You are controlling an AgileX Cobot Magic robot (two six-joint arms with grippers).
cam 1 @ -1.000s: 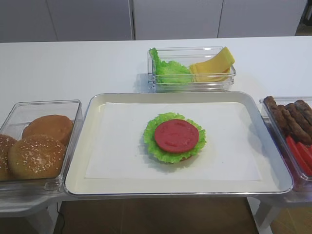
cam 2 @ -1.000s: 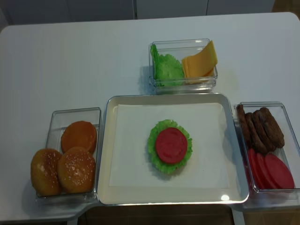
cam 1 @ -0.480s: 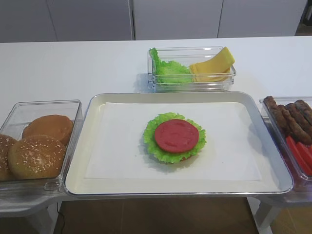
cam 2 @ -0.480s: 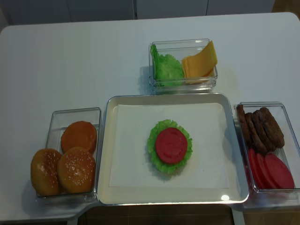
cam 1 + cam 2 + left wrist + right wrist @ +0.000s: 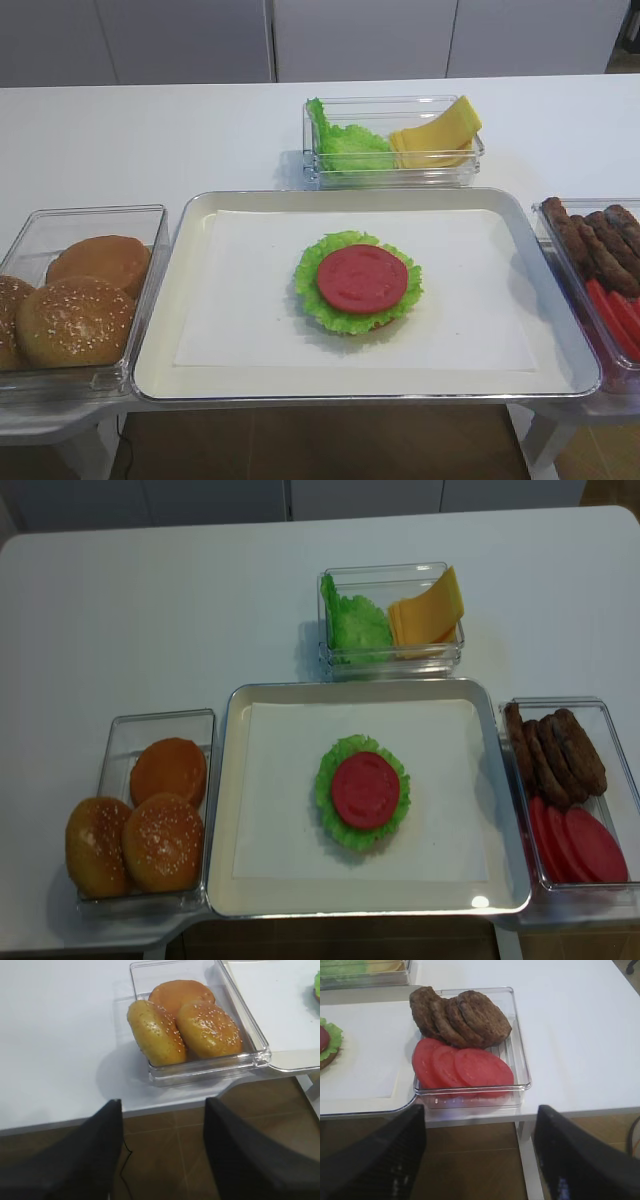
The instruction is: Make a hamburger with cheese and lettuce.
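1. The low round hamburger (image 5: pixel 326 1045) with its frilly green rim is cut off by the left edge of the right wrist view.
2. Its thin brown base (image 5: pixel 385 322) barely peeks out (lettuce and red slice cover it).
3. Both wrist views show each gripper's fingers (image 5: pixel 75 1160) blurred and cropped.

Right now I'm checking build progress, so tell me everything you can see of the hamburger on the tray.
The hamburger is a low, unfinished stack lying flat near the middle of the white paper lining the metal tray. A thin brown base barely shows beneath a frilly bright-green lettuce leaf, topped by a round red tomato slice. It carries no cheese or top bun, and nothing else touches it.
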